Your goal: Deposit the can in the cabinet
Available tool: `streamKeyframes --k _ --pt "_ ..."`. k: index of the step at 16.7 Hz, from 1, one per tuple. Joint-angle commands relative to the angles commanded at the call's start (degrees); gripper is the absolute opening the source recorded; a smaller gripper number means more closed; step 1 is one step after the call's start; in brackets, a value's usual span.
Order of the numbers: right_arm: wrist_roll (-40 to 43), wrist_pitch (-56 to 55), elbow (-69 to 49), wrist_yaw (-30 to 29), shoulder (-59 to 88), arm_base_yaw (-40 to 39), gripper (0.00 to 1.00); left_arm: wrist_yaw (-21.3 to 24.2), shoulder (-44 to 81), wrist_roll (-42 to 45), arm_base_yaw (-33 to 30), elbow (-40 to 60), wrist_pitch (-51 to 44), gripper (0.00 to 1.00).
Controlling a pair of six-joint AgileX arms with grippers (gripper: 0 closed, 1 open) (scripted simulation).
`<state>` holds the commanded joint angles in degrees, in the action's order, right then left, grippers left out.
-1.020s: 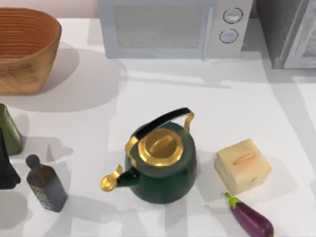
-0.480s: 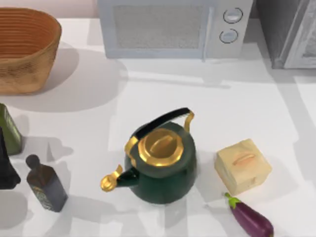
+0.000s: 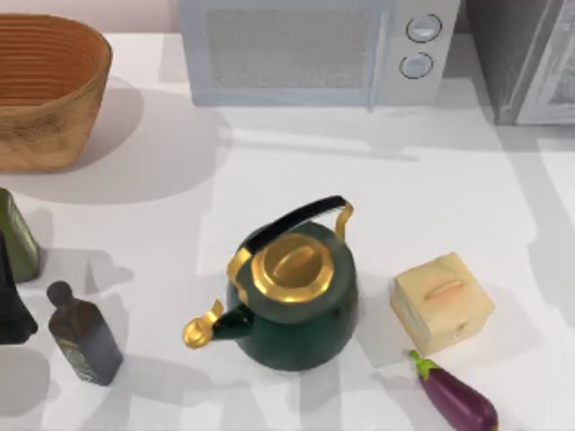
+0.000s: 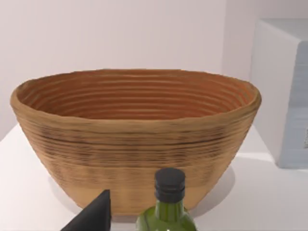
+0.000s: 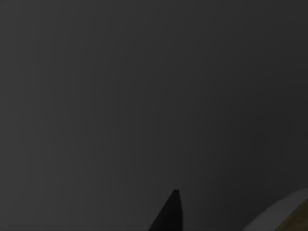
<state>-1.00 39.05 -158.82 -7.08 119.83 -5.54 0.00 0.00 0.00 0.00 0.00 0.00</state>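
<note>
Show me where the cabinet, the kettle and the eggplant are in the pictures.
cabinet point(image 3: 526, 54), top view, on its dark speckled side wall.
kettle point(image 3: 292, 265), top view, on its gold lid.
eggplant point(image 3: 460, 401), top view, on its purple body.

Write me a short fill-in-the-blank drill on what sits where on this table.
1. The kettle has a gold lid and a ____ body.
2. The eggplant lies beside the tan ____.
3. The microwave has ____ round knobs.
4. The green bottle stands before the woven ____.

Missing: green; box; two; basket
</note>
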Motion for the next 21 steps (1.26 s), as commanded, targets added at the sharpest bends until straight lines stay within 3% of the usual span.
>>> streamKeyframes --k 2,15,21 --pt "0.0 0.0 0.0 0.0 0.0 0.0 0.00 0.0 0.0 0.0 0.0 0.0 0.0 1.00" --pt "0.0 0.0 0.0 0.0 0.0 0.0 0.98 0.0 0.0 0.0 0.0 0.0 0.0 1.00" --pt "0.0 0.0 0.0 0.0 0.0 0.0 1.00 0.0 0.0 0.0 0.0 0.0 0.0 1.00"
